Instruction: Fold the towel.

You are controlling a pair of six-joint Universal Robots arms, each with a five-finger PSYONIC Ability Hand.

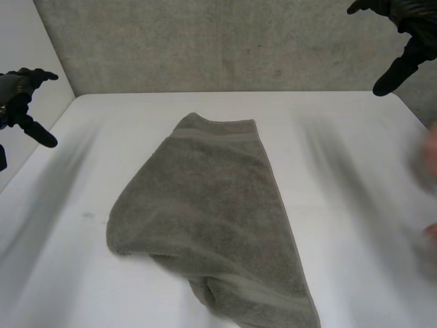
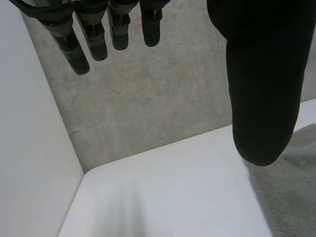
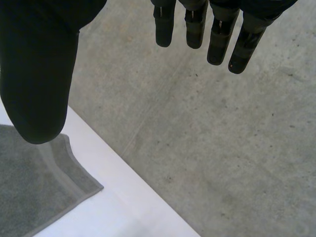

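Grey towel [image 1: 212, 219] lies nearest, its wide near end rumpled and turned under itself at the front of the white counter [image 1: 341, 205]. From there it runs up the counter's middle at a slant and narrows to a far end with a banded hem. Its left side bulges in a soft, rounded fold, while its right edge runs straight; it looks loosely doubled over, not squared up. The left hand [image 1: 13, 92] hangs in the air beyond the counter's left side, well apart from the towel. Its fingers [image 2: 74, 49] are straight and held wide of the thumb [image 2: 261, 84], with nothing between them. In the left wrist view the counter's far corner and the grey wall [image 1: 225, 48] show past the palm, and a strip of towel [image 2: 291, 197] lies just beside the thumb's tip in that view. The right hand [image 1: 410, 24] is raised over the counter's far right corner, also well away from the towel. Its fingers [image 3: 217, 39] are straight and spread from the thumb [image 3: 39, 74], and it holds nothing. In the right wrist view the towel's hemmed far corner [image 3: 29, 187] lies flat on the counter below the thumb, with the counter's edge and the grey wall beyond it. Neither hand touches the towel or the counter.
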